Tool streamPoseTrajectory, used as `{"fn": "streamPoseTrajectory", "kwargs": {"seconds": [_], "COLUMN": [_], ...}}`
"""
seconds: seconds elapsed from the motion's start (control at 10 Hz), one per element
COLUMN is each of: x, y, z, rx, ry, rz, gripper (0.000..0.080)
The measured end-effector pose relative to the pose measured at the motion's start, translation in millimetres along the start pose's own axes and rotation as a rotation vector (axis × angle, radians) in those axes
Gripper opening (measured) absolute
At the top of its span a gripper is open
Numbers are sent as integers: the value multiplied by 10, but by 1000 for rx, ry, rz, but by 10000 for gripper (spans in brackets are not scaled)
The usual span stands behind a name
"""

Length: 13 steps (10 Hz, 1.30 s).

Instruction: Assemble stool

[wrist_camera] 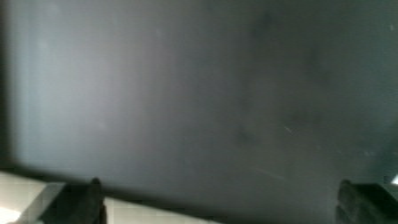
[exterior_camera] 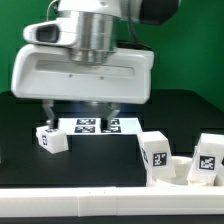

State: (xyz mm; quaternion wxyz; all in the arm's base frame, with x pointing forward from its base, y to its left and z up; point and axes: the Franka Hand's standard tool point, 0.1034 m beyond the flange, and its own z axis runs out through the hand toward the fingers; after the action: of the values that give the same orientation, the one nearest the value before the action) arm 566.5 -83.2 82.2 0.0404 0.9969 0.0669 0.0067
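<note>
Exterior view: the robot's broad white hand point(exterior_camera: 80, 112) hangs low over the middle of the dark counter point(exterior_camera: 20, 150). Its two dark fingers point(exterior_camera: 48, 106) are spread wide and grip nothing. Behind them the thin, flat white marker board point(exterior_camera: 95, 125) lies on the counter.

A short, blocky white plastic stool leg point(exterior_camera: 50, 139), bearing a black-and-white square marker, stands loose just in front of the finger on the exterior view's left, seemingly not touching it. A second marked white leg point(exterior_camera: 155, 150) and a third leg point(exterior_camera: 208, 152) sit toward the counter's near corner on the exterior view's right. They stand fixed in the round white seat.

A long white rail point(exterior_camera: 90, 205) lines the near edge, probably to stop parts from sliding off.

Wrist view: bare counter and part of the white rail show between the released fingertips point(wrist_camera: 80, 200). The wide spread suggests the hand is ready to straddle the nearest leg.
</note>
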Motion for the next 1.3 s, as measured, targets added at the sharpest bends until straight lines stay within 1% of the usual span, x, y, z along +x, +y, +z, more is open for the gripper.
{"fn": "streamPoseTrajectory", "kwargs": {"seconds": [0.1, 0.2, 0.3, 0.6, 0.7, 0.8, 0.9, 1.0, 1.1, 1.2, 1.3], "x": [-132, -234, -347, -340, -354, -463, -636, -770, -857, -828, -810], "y": [62, 75, 53, 56, 67, 92, 129, 162, 156, 125, 136], "z": [52, 111, 162, 161, 178, 256, 351, 420, 465, 451, 448], "rx": [23, 29, 47, 47, 43, 32, 14, 2, 0, 13, 9], "ry": [-42, -62, -100, -101, -92, -78, -63, -57, -67, -91, -85], "rz": [17, 26, 41, 39, 33, 18, -15, -20, -14, -15, -16], "gripper": [649, 649, 649, 649, 649, 649, 649, 649, 649, 649, 649]}}
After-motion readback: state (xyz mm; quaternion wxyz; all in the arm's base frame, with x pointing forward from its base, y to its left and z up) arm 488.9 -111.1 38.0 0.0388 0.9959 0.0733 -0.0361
